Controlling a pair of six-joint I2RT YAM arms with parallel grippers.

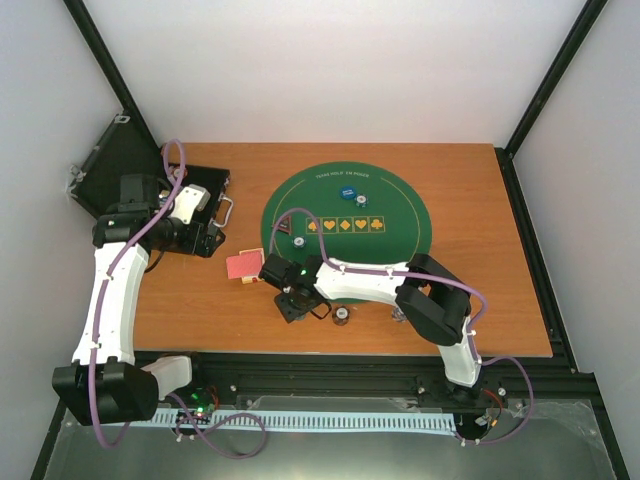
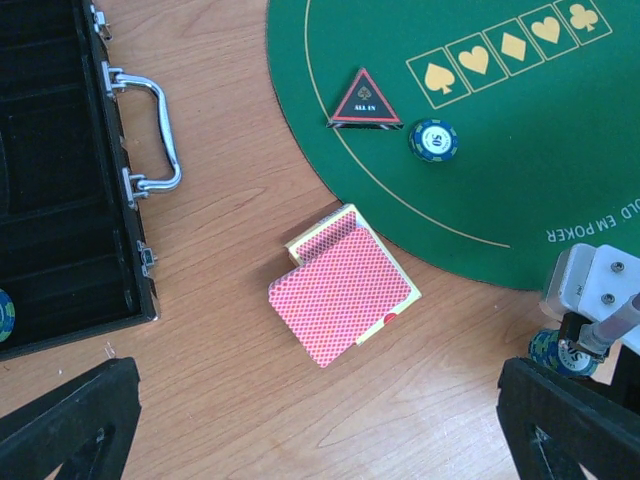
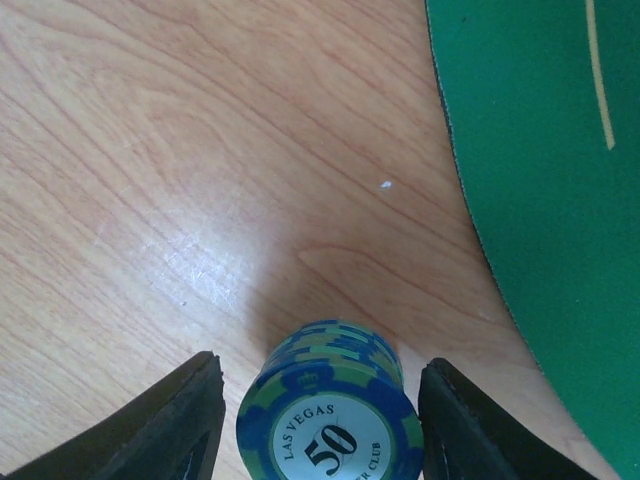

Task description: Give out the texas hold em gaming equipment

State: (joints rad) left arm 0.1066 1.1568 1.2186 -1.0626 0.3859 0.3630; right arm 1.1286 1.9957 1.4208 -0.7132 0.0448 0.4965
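Two black fingers of the right gripper (image 3: 322, 380) flank a short stack of blue-and-green "50" poker chips (image 3: 325, 435) at the bottom centre of the wrist view, on bare wood just left of the green mat (image 3: 540, 150). The jaws stand half apart, a gap on each side, holding nothing. The step in hand appears to be a chip pickup. It calls next for a squeeze, a lift and a set-down on the bare wood. The left gripper (image 2: 318, 420) hangs wide open and empty, with the red-backed cards (image 2: 345, 290) mid-frame.

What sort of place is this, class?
Likely a robot lab bench, not a casino: the left arm and right arm mounted at a wooden table, a black frame around it.
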